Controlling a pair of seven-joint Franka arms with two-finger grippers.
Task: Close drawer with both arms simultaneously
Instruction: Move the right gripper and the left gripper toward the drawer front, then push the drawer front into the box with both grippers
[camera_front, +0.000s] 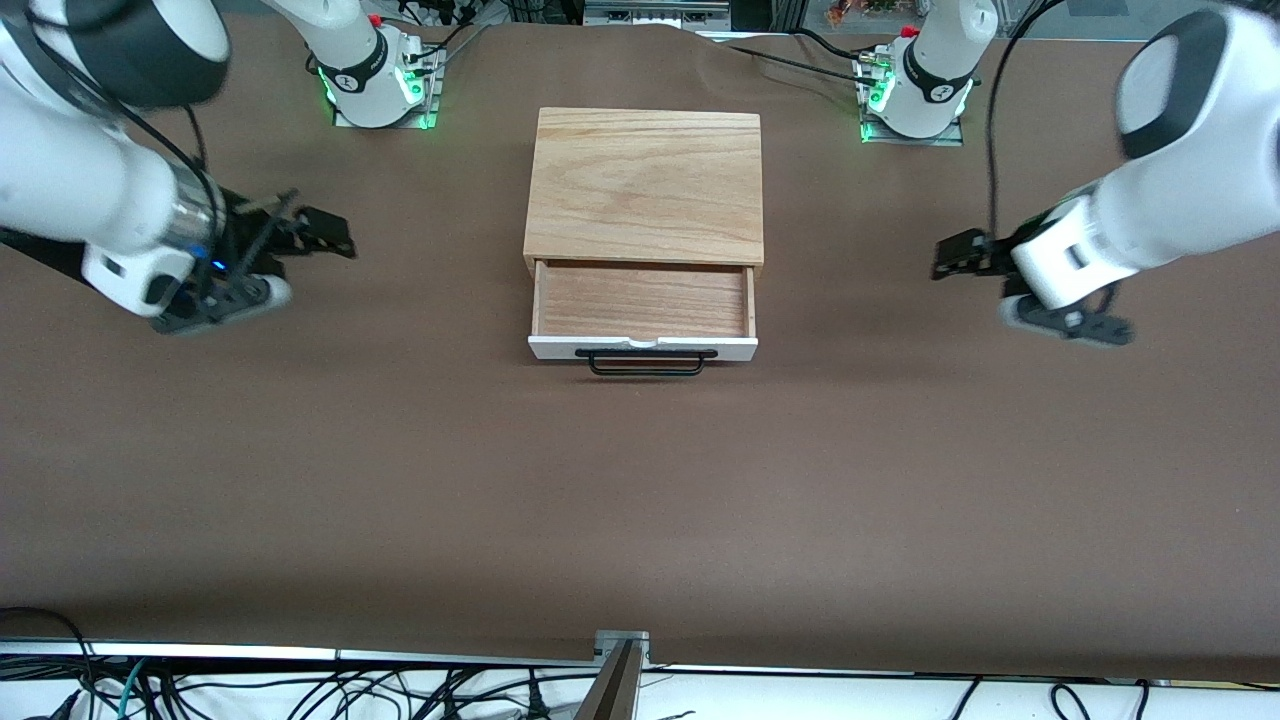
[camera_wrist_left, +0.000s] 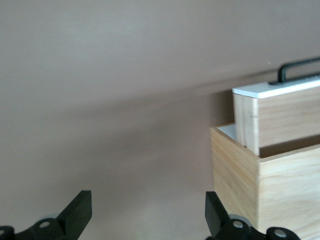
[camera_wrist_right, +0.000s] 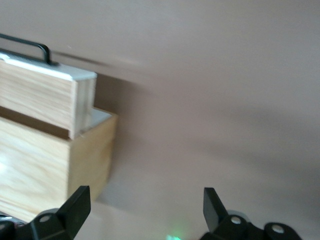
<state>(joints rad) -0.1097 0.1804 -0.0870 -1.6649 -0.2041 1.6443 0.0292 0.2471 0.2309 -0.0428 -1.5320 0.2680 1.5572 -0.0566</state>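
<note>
The light-wood box (camera_front: 645, 185) stands mid-table. Its drawer (camera_front: 642, 300) is pulled out toward the front camera and is empty, with a white front panel (camera_front: 642, 347) and a black bar handle (camera_front: 645, 362). My left gripper (camera_front: 950, 255) is open and empty over the brown table toward the left arm's end, pointing nearly straight down. My right gripper (camera_front: 330, 235) is open and empty over the table toward the right arm's end. The left wrist view shows its gripper (camera_wrist_left: 148, 215), the drawer (camera_wrist_left: 285, 115) and the box (camera_wrist_left: 280, 195). The right wrist view shows its gripper (camera_wrist_right: 145, 212), the drawer (camera_wrist_right: 35, 97) and the box (camera_wrist_right: 45, 165).
The brown table cover (camera_front: 640, 500) spreads all round the box. The arm bases, lit green, stand farther from the front camera than the box, the right arm's (camera_front: 375, 75) and the left arm's (camera_front: 915, 85). Cables lie along the table's near edge (camera_front: 300, 690).
</note>
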